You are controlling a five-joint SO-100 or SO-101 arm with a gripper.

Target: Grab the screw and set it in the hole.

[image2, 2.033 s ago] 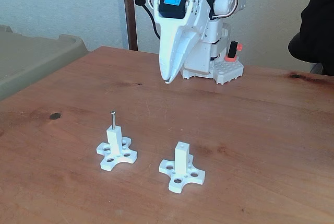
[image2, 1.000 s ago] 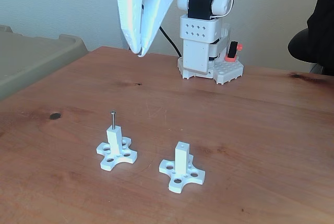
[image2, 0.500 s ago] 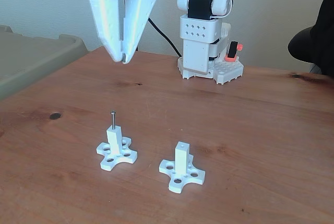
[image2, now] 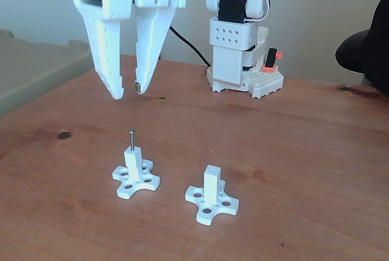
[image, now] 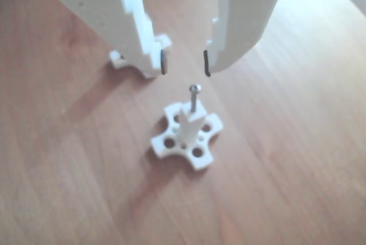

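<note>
Two fingers apart on gripper [image2: 129, 91] above screw [image2: 131, 139]; shank's lower end hidden.

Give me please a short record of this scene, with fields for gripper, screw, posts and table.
gripper: open, hanging above the screw, touching nothing
screw: upright, standing in the top of the left post in the fixed view
left post: white, on a cross-shaped base
right post: white, its top hole empty
table: brown wood
</note>
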